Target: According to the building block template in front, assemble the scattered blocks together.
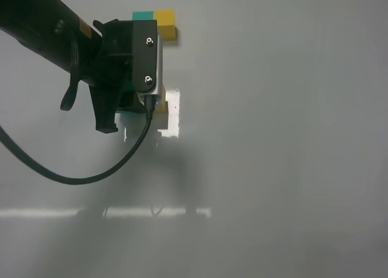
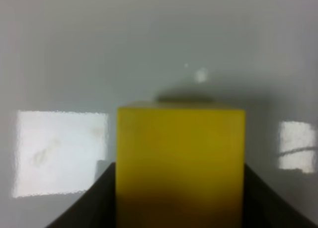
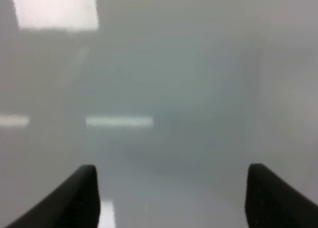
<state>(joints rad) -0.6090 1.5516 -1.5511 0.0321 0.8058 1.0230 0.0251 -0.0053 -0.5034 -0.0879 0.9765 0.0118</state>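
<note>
Our left gripper clamps the matte yellow cube squarely between its fingers. Our right gripper hangs spread and empty. We cannot see the teal-green cube clearly, so its bearing stays uncertain.

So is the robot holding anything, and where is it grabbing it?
The left gripper holds the yellow cube by two opposite side faces. The right gripper is open and holds nothing.

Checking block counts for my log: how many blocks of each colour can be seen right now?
Yellow: 2, the yellow half of the joined pair and the loose yellow cube.
Teal: 1, the teal half of the joined pair.
Total: 3 clearly seen; the arm may hide another.
</note>
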